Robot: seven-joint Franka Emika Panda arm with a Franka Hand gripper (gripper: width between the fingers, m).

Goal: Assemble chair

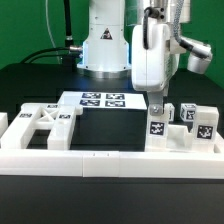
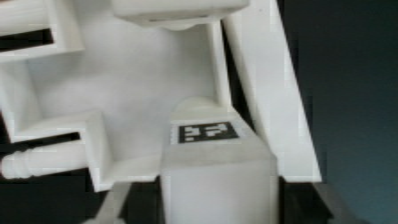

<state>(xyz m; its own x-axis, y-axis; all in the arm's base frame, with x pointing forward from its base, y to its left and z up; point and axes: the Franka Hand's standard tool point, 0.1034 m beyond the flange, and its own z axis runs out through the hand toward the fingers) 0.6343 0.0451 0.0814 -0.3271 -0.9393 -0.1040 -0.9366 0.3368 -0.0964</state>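
My gripper [image 1: 157,110] straddles a chair leg [image 2: 205,133]; clamped or loose, I cannot tell. Looks light, stiff, slick: grip its flat sides

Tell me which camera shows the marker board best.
The exterior view: the marker board lies flat in front of the robot's base, its tags facing up. The wrist view shows only close-up white chair parts, not the board.
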